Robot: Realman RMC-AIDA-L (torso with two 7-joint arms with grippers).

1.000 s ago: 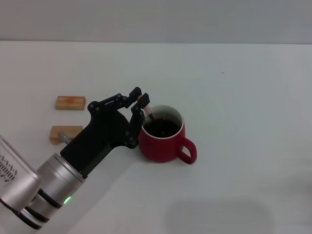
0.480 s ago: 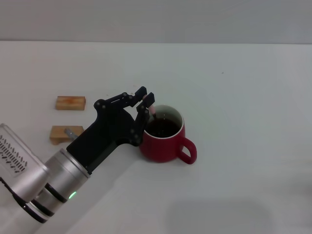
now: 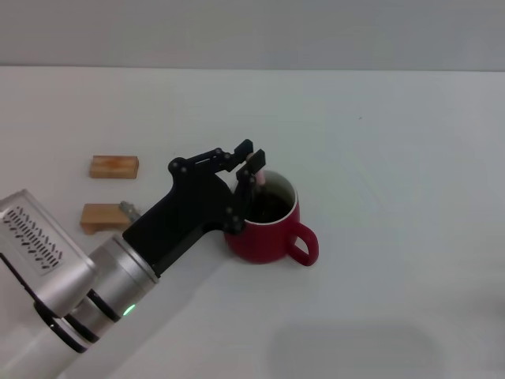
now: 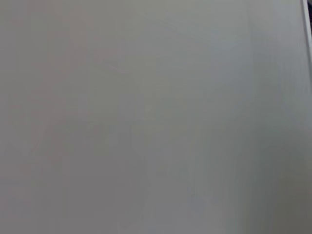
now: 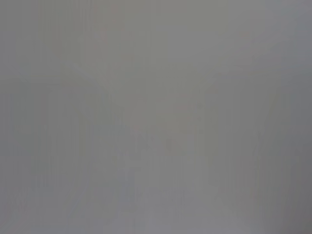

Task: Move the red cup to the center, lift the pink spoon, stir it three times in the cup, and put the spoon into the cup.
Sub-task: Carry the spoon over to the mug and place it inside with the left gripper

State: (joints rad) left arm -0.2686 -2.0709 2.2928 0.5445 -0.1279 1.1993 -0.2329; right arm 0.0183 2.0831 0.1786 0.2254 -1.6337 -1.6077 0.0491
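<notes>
Left tool (image 3: pixel 251 163) is closed on the pink spoon (image 3: pixel 259 181) at its upper end, the spoon's long axis near upright with its lower end pointing down into the red cup (image 3: pixel 268 225), which stands on the table (image 3: pixel 394 158) directly beneath the fingertips, handle facing away from the tool.

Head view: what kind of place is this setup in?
Probably a lab test bench: a bare white table against a plain wall, holding only the red cup, two wooden blocks, and the left gripper gripping the pink spoon.

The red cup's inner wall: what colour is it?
White, above dark liquid; the red cup shows best in the head view.
</notes>
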